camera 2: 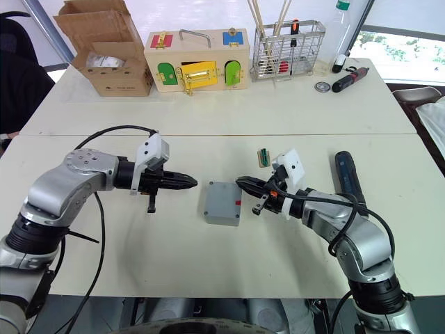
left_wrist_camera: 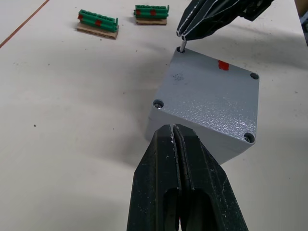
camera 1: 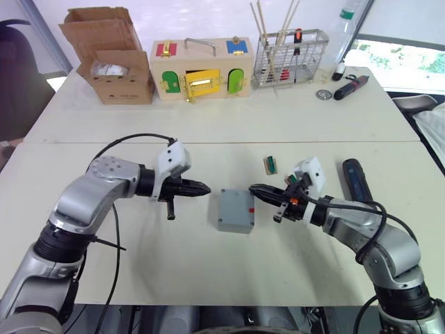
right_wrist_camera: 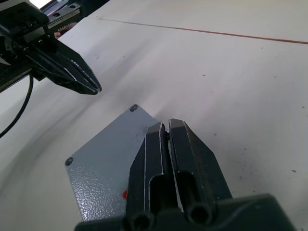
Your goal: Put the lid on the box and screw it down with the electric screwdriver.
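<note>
The box (camera 1: 235, 210) is speckled grey with a small red tab (left_wrist_camera: 223, 65), its lid (left_wrist_camera: 211, 98) the same grey. Both grippers – left (camera 1: 202, 188) and right (camera 1: 256, 190) – are black. The screwdriver (camera 1: 356, 179) is dark blue-black. On the off-white table (camera 1: 208, 125) lie green blocks with red spots (left_wrist_camera: 98, 21). The wooden box (camera 1: 201, 67) has doors in green, yellow, red and blue – beside it, brown cardboard (camera 1: 111, 56).

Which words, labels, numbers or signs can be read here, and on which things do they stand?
None can be read.
Cardboard box: a pale label and dark print, too blurred.
Electric screwdriver: no lettering legible.
Lid: a red mark, no text.
Green parts: red spots, no text.
</note>
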You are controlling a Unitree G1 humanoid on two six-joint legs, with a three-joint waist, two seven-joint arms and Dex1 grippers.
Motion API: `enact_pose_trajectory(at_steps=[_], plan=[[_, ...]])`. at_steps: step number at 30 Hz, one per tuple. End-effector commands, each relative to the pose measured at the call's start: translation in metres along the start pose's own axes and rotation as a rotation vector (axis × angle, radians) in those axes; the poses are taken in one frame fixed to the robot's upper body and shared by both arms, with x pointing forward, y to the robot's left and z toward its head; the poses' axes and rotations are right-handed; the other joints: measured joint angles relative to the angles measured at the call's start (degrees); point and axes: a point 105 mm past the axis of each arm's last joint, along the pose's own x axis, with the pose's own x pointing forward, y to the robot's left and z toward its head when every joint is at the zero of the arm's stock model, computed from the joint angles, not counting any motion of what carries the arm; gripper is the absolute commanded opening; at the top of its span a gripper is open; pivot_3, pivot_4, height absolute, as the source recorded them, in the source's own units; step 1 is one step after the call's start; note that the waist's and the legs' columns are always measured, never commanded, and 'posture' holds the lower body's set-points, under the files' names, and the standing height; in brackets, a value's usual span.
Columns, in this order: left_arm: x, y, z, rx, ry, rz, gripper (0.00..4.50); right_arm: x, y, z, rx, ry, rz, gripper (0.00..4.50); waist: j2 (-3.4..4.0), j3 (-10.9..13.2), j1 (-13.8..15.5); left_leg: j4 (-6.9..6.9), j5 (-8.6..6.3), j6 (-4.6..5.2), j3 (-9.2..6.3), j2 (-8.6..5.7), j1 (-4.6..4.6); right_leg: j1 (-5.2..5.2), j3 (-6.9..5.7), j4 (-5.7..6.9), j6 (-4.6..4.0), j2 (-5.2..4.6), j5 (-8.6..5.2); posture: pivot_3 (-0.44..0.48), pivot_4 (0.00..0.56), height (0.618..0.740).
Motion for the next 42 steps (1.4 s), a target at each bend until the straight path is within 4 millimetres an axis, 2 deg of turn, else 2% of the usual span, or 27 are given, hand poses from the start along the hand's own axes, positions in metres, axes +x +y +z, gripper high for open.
enact_pose_trajectory(at_steps=[1,20,21,22,26,29,34,37,39,41,42], plan=[[-0.001,0.001,0.009,0.046,-0.012,0.006,0.0,-0.001,-0.002,0.006,-0.028,-0.024,-0.007,0.03,0.0,0.0,0.0,0.0,0.0,0.0,0.0,0.0,0.0,0.0,0.0,0.0,0.0,0.0,0.0,0.0,0.15,0.74],[-0.001,0.002,0.008,0.048,-0.013,0.018,0.0,0.004,0.003,0.0,-0.058,0.013,0.031,0.03,0.0,0.0,0.0,0.0,0.0,0.0,0.0,0.0,0.0,0.0,0.0,0.0,0.0,0.0,0.0,0.0,0.15,0.74],[-0.001,0.002,0.008,0.048,-0.013,0.019,0.0,0.003,0.004,0.0,-0.063,0.014,0.042,0.58,0.0,0.0,0.0,0.0,0.0,0.0,0.0,0.0,0.0,0.0,0.0,0.0,0.0,0.0,0.0,0.0,0.15,0.74],[-0.001,0.002,0.008,0.049,-0.014,0.019,0.0,0.003,0.003,0.0,-0.075,0.017,0.034,0.86,0.0,0.0,0.0,0.0,0.0,0.0,0.0,0.0,0.0,0.0,0.0,0.0,0.0,0.0,0.0,0.0,0.15,0.74],[-0.004,0.004,0.011,0.042,-0.025,0.025,0.0,0.0,0.003,0.005,-0.101,0.023,0.034,2.84,0.0,0.0,0.0,0.0,0.0,0.0,0.0,0.0,0.0,0.0,0.0,0.0,0.0,0.0,0.0,0.0,0.15,0.74],[-0.006,0.002,0.014,0.038,-0.037,0.016,0.0,-0.005,0.002,0.015,-0.124,0.013,0.031,2.84,0.0,0.0,0.0,0.0,0.0,0.0,0.0,0.0,0.0,-0.01,0.0,0.0,0.0,0.0,0.0,0.0,0.15,0.74],[-0.008,0.006,0.034,0.05,-0.104,0.0,0.0,-0.027,-0.013,0.058,-0.062,-0.084,0.004,2.84,0.0,0.0,0.2,0.03,0.0,0.0,-0.01,0.0,-0.01,0.0,-0.01,0.0,0.0,-0.01,0.0,0.0,0.15,0.74],[-0.003,0.001,0.044,0.113,-0.114,-0.055,0.0,-0.055,-0.045,0.081,-0.029,-0.105,-0.132,2.84,0.0,0.0,0.3,0.05,0.0,0.0,-0.03,0.0,-0.01,0.06,-0.04,-0.02,0.0,-0.02,0.0,0.0,0.15,0.74],[0.001,-0.003,0.047,0.138,-0.116,-0.081,0.0,-0.072,-0.063,0.087,-0.033,-0.093,-0.23,2.84,0.0,0.0,0.3,0.04,0.0,0.0,-0.02,-0.02,-0.01,0.09,-0.04,-0.11,0.0,-0.04,0.0,0.0,0.15,0.74],[0.006,-0.009,0.049,0.156,-0.115,-0.104,0.0,-0.091,-0.085,0.083,-0.052,-0.015,-0.363,3.44,0.0,0.0,0.2,0.01,0.0,0.01,-0.01,-0.02,-0.02,0.1,-0.04,-0.16,0.0,-0.05,0.0,0.0,0.15,0.74],[0.009,-0.016,0.051,0.17,-0.12,-0.136,0.0,-0.104,-0.094,0.075,-0.065,0.073,-0.419,3.55,0.0,0.0,0.2,-0.01,-0.01,0.02,0.02,-0.02,-0.02,0.08,-0.02,-0.15,0.0,-0.05,0.0,0.0,0.15,0.74]])
